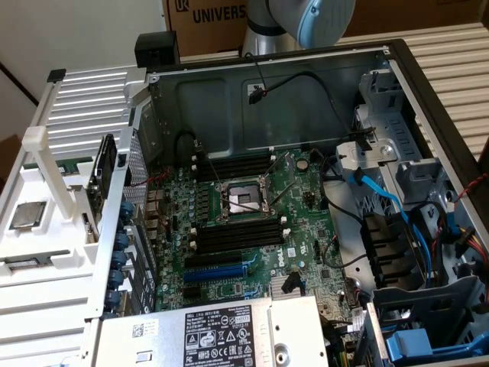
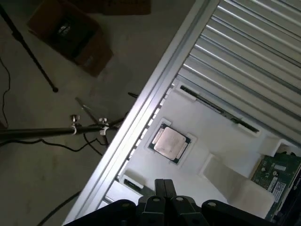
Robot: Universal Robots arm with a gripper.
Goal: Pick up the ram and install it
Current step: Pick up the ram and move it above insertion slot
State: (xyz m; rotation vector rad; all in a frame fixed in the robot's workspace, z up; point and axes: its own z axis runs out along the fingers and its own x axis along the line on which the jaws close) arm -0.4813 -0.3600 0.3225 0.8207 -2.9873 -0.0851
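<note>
Ok so here's where it's at: the gripper [image 2: 164, 182] has its two fingers pressed right together with nothing between them. It hangs over the white holder [image 2: 211, 146], and its tips line up close to the CPU chip [image 2: 169, 143] that sits in a square pocket there.

The ram [image 2: 219, 111] sits in that same holder, on edge in a long groove just beside the CPU, between the chip and the ribbed metal surface [image 2: 254, 52]. From this angle it's a thin dark strip, so I can't make out the chips on it. Nothing is touching it. A green card [image 2: 278, 172] stands at the holder's far corner past a chunky white post [image 2: 230, 181].

In the exterior view the holder is off on the exterior view's left, outside the open PC case [image 1: 229, 92]. The motherboard [image 1: 306, 191] lies flat inside the case, with black memory slots [image 1: 237, 233] on both sides of the CPU socket [image 1: 243, 200] and a blue slot [image 1: 221, 269] nearer the power supply [image 1: 214, 336]. So the ram is well apart from those slots. The arm [image 1: 306, 19] shows at the top, above the case's back wall.
</note>
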